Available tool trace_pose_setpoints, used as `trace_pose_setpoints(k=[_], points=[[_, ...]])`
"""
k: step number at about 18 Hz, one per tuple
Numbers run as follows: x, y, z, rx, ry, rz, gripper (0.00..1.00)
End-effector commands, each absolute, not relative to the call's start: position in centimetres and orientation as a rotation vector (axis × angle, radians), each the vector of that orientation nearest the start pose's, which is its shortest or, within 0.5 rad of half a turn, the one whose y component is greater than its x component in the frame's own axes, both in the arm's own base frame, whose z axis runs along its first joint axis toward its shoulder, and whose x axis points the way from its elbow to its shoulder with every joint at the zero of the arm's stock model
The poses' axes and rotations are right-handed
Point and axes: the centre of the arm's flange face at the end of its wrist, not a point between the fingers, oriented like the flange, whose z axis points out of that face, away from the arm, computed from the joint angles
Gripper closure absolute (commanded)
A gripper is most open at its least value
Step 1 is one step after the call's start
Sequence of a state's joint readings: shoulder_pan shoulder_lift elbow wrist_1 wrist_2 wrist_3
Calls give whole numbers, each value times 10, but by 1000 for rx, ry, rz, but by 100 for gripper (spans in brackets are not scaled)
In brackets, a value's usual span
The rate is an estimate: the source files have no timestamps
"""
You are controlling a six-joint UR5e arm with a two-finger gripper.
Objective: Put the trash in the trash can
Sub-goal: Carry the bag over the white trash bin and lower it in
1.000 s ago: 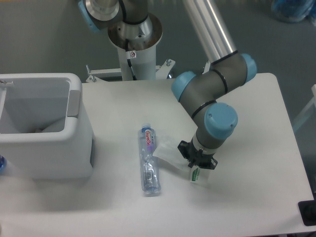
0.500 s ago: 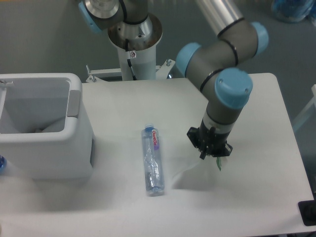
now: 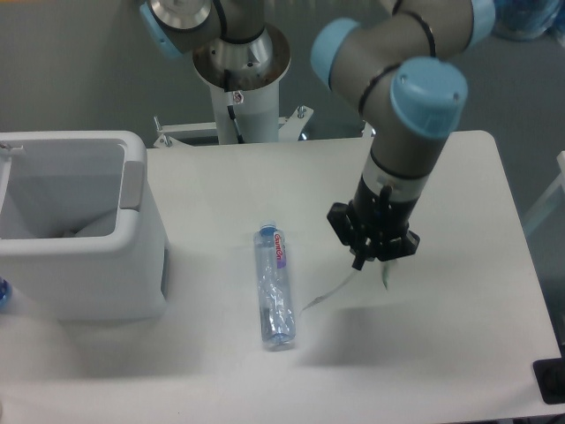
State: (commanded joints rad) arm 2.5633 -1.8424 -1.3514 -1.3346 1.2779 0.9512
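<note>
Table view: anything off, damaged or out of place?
The bottle lies on its side mid-table, crushed and dented, apart from the trash can. The hand holds the clear bag, which hangs limp and nearly invisible, its lower end hanging well above the table. No spill is visible.

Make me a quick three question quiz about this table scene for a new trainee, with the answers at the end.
1. True or false: the gripper is holding the plastic bag up off the table.
2. Which trash item lies untouched on the table: A the crushed bottle, B the bag, C neither?
3. Fill in: the trash can stands at the table's ____ side in the camera view.

Key: 1 true, the bag hangs from the shut gripper. 2 A, the bottle lies flat, its blue cap pointing away from the camera. 3 left.
</note>
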Motion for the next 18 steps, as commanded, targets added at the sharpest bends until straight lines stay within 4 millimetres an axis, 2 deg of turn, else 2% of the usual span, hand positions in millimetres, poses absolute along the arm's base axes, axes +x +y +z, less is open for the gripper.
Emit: trace_pose_setpoints(k=[7, 11, 16, 18], points=[[-390, 477, 527, -2698, -59, -16, 100], [-350, 479, 563, -2638, -36, -1, 100], [-306, 480, 599, -2566, -64, -27, 100], [-277, 482, 612, -2536, -27, -48, 100]])
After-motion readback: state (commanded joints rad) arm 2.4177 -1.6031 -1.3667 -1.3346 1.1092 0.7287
